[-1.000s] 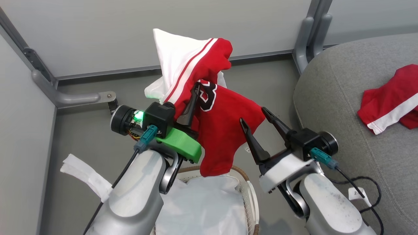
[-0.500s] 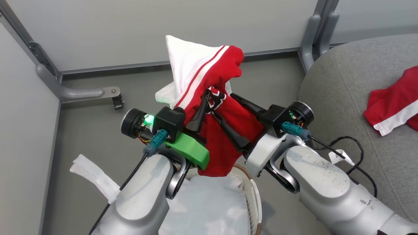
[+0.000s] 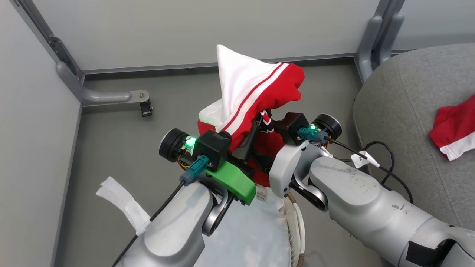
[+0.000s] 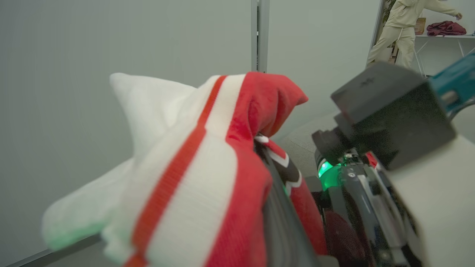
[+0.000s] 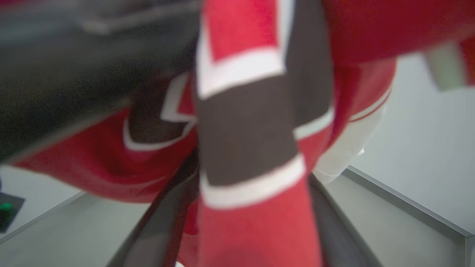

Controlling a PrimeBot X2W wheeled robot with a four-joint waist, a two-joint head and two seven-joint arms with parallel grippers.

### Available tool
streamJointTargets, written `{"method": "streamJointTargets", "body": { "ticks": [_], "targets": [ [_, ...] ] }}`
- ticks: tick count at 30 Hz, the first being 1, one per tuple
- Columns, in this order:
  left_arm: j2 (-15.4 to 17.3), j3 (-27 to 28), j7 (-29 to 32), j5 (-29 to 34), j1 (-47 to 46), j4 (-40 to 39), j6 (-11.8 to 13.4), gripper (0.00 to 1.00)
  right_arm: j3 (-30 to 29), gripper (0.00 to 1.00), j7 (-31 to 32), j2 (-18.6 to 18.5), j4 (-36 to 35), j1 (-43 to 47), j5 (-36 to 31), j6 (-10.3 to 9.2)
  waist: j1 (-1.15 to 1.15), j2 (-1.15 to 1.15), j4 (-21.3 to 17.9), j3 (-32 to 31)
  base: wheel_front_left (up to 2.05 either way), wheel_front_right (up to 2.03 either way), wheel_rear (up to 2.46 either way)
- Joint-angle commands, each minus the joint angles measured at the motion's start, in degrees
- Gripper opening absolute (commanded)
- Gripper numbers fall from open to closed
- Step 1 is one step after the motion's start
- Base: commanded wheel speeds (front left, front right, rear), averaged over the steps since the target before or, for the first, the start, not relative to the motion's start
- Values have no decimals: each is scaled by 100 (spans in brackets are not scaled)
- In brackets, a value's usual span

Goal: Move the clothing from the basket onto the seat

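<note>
Left end effector clamps red jersey clear above basket for transfer; right end effector straddles it, closure unclear.

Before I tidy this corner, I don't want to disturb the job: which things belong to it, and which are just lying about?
Job: red jersey held aloft, laundry basket, grey seat, red garment already on the seat.
Lying about: white cloth strip on the floor, partition foot with castor.

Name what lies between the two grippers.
The red jersey, bunched, fills that gap in the head view, held by the left gripper; the right gripper straddles it in its wrist view.
</note>
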Motion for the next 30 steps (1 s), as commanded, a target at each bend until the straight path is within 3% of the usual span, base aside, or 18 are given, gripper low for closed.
{"method": "streamJointTargets", "body": {
  "ticks": [1,5,6,9,10,19,20,21,30],
  "targets": [
    [3,-47,-4,-120,-109,-42,3,0,78,100,-43,30,90,-96,95,-8,0,0,66,30,0,0,0],
    [3,-133,-4,-223,-129,-67,14,0,270,100,-51,73,219,-220,271,-8,0,0,146,82,0,0,0],
    [3,-148,-4,-236,-138,-73,18,0,251,90,-53,76,197,-244,311,-8,0,0,162,98,0,0,0],
    [4,-184,-3,-288,-127,-81,35,0,138,11,-56,58,135,-257,301,-8,0,0,209,138,0,0,0],
    [4,-182,-3,-305,-131,-73,33,0,83,0,-56,50,113,-248,284,-8,0,0,219,146,0,0,0],
    [6,-67,-1,-175,-141,-3,109,0,-319,0,-58,-66,-74,28,59,-8,0,0,200,168,0,0,0],
    [6,-51,-1,-162,-125,-8,113,41,-366,0,-58,-68,-89,58,35,-8,0,0,182,170,0,0,0],
    [7,-39,-1,-153,-102,8,119,99,-443,0,-58,-72,-110,93,6,-8,0,0,156,173,0,0,0],
    [7,175,0,47,63,164,102,100,-1216,0,-59,-185,-330,462,-201,-8,0,0,-267,171,0,0,0]
  ]
}}
